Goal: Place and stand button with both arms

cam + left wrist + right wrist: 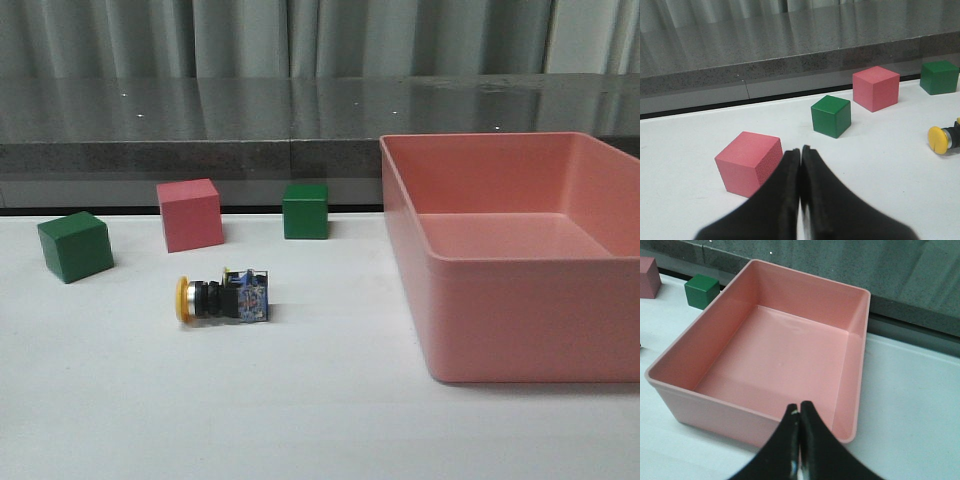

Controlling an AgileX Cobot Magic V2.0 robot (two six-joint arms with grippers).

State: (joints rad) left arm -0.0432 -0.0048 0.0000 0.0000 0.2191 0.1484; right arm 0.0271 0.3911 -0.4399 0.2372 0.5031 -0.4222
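Nothing of the task is done yet. The button point(222, 298) is seen lying on its side on the white counter point(300, 410), yellow cap to the left, blue base to the right, near-centre left, in front of the pink cube point(189, 214) and well apart from the pink bin point(520, 300) on the right. It is untouched by either arm. The left claw point(800, 150) is pressed closed and empty, near another pink cube point(749, 162). The right claw point(799, 406) is likewise closed on nothing, above the bin's near rim. Grasping, placing and standing upright are all judged left.
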